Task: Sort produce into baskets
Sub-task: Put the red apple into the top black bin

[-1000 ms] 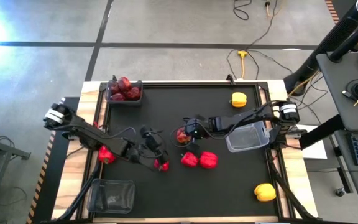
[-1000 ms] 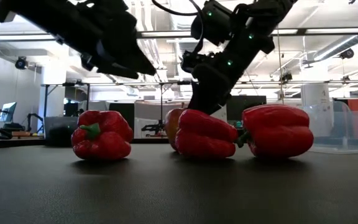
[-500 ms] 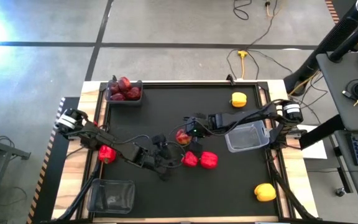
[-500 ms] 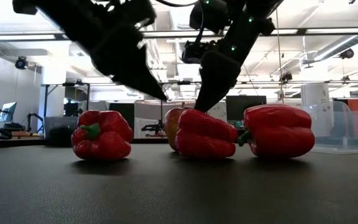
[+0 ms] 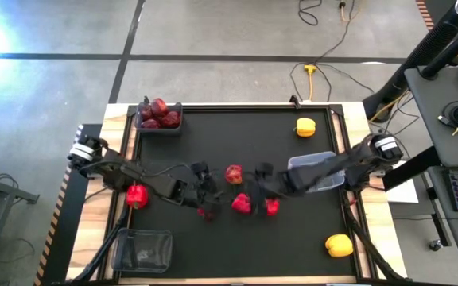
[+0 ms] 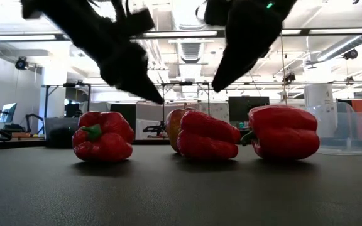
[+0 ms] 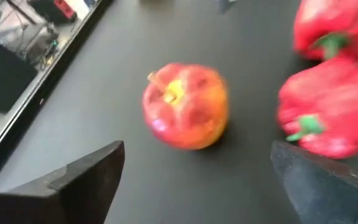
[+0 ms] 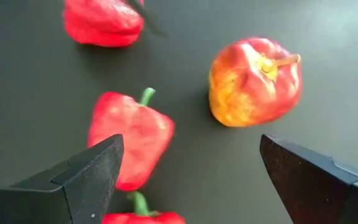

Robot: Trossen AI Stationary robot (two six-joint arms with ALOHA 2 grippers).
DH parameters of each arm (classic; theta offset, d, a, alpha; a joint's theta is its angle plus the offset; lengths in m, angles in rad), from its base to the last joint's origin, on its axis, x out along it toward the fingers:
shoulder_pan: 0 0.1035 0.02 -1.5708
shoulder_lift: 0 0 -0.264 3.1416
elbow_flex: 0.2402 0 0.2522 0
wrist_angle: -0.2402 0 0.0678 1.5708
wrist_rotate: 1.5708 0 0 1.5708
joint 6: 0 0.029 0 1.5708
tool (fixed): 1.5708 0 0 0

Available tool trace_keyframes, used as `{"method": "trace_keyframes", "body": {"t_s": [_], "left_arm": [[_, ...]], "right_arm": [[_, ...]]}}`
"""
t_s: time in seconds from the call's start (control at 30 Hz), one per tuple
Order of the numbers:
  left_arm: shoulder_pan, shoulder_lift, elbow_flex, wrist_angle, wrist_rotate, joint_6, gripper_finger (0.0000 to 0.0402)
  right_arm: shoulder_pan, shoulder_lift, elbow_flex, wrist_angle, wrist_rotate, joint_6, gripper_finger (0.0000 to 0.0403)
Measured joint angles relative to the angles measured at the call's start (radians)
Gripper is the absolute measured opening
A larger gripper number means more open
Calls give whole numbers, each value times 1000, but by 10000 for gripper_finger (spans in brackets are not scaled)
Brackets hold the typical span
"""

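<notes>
High view: black worktop [image 5: 237, 135] is seen with three tubs: one at the far left corner [image 5: 159, 116] holding dark maroon fruit, one empty at the near left corner [image 5: 142, 249], one clear at the right edge [image 5: 318, 173] partly under the right arm. Yellow peppers are found far right [image 5: 305, 126] and near right [image 5: 339, 245]. A red pepper [image 5: 137, 195] lies at the left edge. At centre, an apple [image 5: 234, 174] sits just beyond two red peppers [image 5: 242, 203] [image 5: 272, 206], with a further red piece [image 5: 207, 211] beneath the left gripper [image 5: 205, 191]. The right gripper [image 5: 262, 179] is held beside the apple.

Low view: three red peppers are shown in a row, the apple [image 6: 176, 125] half hidden behind the middle one; both arms are seen above them.

Wrist views only: each gripper's fingers are seen spread wide and empty; red-and-yellow mottling and the stem of the apple [image 7: 186, 106] [image 8: 255, 79] are resolved.

No legible writing or labels are found.
</notes>
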Motion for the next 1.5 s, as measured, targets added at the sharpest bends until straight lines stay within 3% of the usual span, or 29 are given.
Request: {"method": "trace_keyframes", "body": {"t_s": [0.1, 0.2, 0.4, 0.63, 0.93, 1.3, 1.5], "left_arm": [[67, -12, -10, -4, 48, 22, 397], [123, -23, -28, 87, 163, 59, 399], [190, -23, -123, 348, 318, 130, 400], [237, 6, -238, 645, 348, 157, 400], [259, 149, -250, 911, 371, 198, 400], [281, 275, -211, 1005, 367, 191, 397], [285, 281, -222, 998, 341, 169, 344]], "right_arm": [[107, 13, -7, 68, 127, 44, 368], [198, 36, -14, 153, 226, 74, 368], [282, 82, -18, 291, 261, 68, 368], [281, 91, -18, 328, 237, 24, 368], [282, 91, -18, 332, 232, 18, 368], [282, 91, -21, 325, 228, 13, 368], [282, 91, -29, 323, 228, 12, 368]]}}
